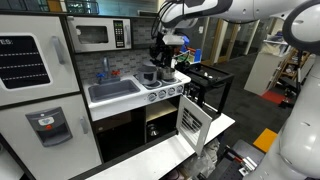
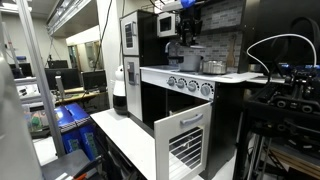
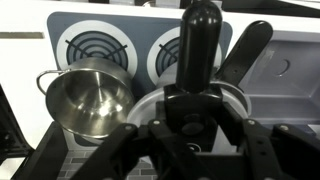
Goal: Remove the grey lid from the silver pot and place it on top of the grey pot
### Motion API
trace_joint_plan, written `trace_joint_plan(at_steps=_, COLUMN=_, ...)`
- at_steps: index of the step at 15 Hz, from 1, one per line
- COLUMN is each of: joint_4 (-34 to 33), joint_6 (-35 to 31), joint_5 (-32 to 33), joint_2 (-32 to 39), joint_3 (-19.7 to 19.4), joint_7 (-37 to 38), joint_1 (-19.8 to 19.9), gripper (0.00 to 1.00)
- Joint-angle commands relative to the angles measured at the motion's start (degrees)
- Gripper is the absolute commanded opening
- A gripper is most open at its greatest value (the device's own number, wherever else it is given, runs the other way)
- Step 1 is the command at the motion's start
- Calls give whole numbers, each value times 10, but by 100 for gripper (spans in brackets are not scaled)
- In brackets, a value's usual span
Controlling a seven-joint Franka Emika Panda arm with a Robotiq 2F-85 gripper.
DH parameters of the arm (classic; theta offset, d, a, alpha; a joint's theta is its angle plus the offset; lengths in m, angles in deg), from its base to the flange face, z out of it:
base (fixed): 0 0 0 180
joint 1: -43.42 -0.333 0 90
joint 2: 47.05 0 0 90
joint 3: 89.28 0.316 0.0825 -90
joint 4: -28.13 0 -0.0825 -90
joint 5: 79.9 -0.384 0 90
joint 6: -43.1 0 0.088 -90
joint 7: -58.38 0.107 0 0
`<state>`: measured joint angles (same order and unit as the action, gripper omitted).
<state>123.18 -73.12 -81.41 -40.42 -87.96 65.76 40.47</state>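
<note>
In the wrist view the silver pot stands open on the back of the toy stove, with no lid on it. The grey lid is held up in my gripper, to the right of the silver pot. The fingers are closed around the lid's dark knob. The grey pot is mostly hidden beneath the lid, and a long black handle sticks out beyond it. In both exterior views my gripper hangs low over the pots on the stove.
A second black handle angles off to the right. Two front burners are bare. A sink lies beside the stove, with a microwave above. The oven door hangs open below the stove.
</note>
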Motion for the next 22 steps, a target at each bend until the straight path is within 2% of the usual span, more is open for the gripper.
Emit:
trace_joint_plan(at_steps=1, joint_4=-39, joint_6=44, joint_5=8, joint_2=23, joint_3=7, joint_7=32, joint_1=-9, gripper=30)
trace_joint_plan(at_steps=6, joint_4=-62, joint_6=69, joint_5=34, joint_2=51, joint_3=8, joint_7=55, joint_1=-20, gripper=30)
trace_joint_plan(at_steps=17, joint_4=-127, joint_6=61, joint_5=91, joint_2=112, joint_3=4, joint_7=132, joint_1=-50, gripper=30)
trace_joint_plan(at_steps=22, joint_4=-135, joint_6=52, joint_5=88, joint_2=116, joint_3=7, joint_7=98, joint_1=-48, gripper=30)
